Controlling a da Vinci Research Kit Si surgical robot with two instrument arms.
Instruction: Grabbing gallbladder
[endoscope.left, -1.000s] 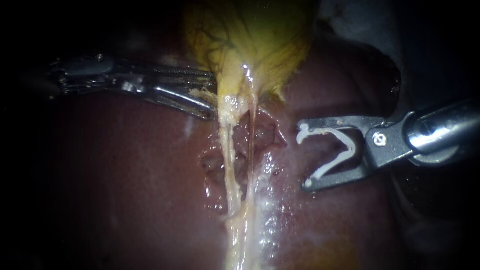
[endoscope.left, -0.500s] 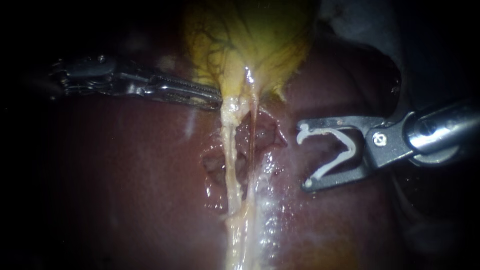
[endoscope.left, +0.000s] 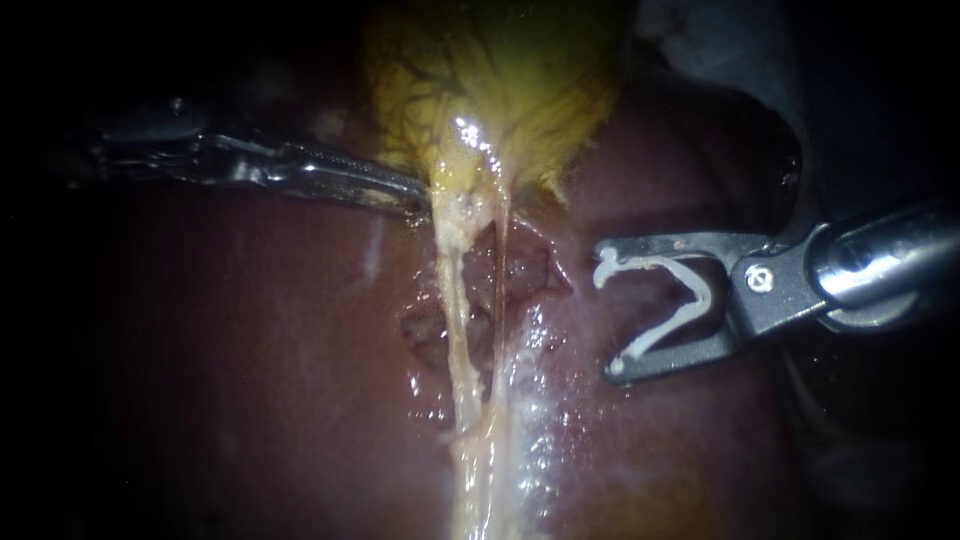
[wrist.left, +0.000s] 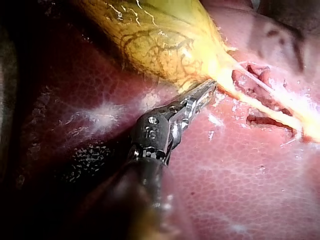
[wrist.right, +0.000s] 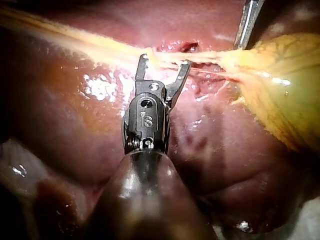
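The yellow gallbladder (endoscope.left: 500, 90) hangs at the top centre over the dark red liver (endoscope.left: 250, 350). My left instrument (endoscope.left: 415, 195) reaches in flat from the left, and its jaws lie together on the left edge of the gallbladder's narrow neck. In the left wrist view its tip (wrist.left: 207, 90) presses into the neck under the gallbladder (wrist.left: 165, 40). Two pale tubes (endoscope.left: 455, 320) run down from the neck. My right instrument (endoscope.left: 605, 310) hovers to their right, apart from them, jaws spread around a white V-shaped clip (endoscope.left: 680, 300).
Between the tubes the liver bed is raw and wet (endoscope.left: 520, 270). A pale cloth (endoscope.left: 720, 50) shows at the upper right behind the liver. In the right wrist view my left instrument's shaft (wrist.right: 247, 22) crosses ahead, beside the gallbladder (wrist.right: 285, 85).
My left instrument's jaws, spread around the gallbladder's neck a second ago, have come together on it. The neck has shifted slightly left. The right instrument has not moved.
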